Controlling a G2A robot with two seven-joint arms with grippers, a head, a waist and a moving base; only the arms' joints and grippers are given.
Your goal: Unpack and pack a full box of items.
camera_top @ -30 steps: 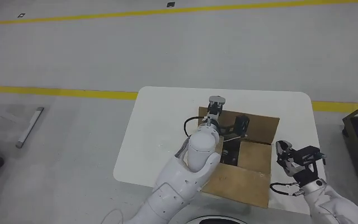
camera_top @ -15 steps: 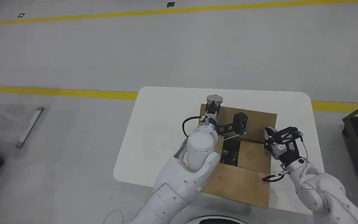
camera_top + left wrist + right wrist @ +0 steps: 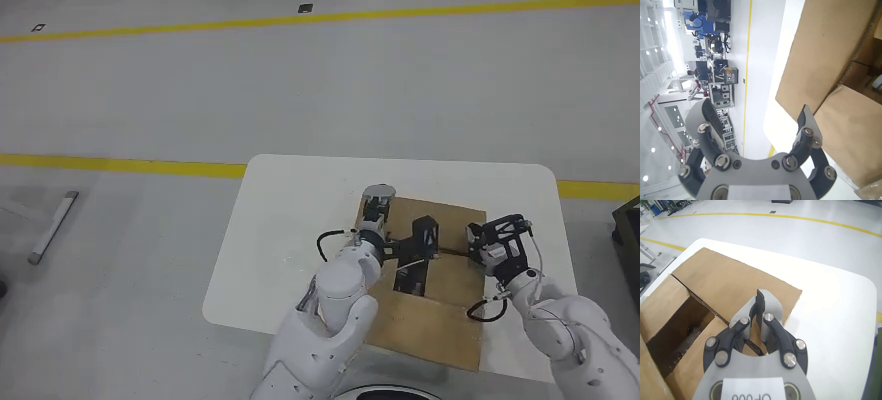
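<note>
A brown cardboard box (image 3: 430,330) stands on the white table (image 3: 290,230), its flaps partly folded over a dark opening (image 3: 415,272). My left gripper (image 3: 378,192) is at the box's far left corner. In the left wrist view it (image 3: 757,115) is open, with one finger (image 3: 807,121) beside a flap's edge (image 3: 810,56) and nothing between the fingers. My right gripper (image 3: 485,240) hangs over the right side of the box. In the right wrist view it (image 3: 758,306) is shut just above the far flap (image 3: 730,281), and I see nothing between its pads.
The opening (image 3: 687,328) is dim, and I cannot make out what lies inside. Bare table (image 3: 829,294) lies to the right of and beyond the box. A dark cabinet (image 3: 630,235) stands off the table's right edge.
The right gripper has moved left from beside the box's right edge to above the box. The far flap has come down flatter. The left gripper has shifted slightly to the left.
</note>
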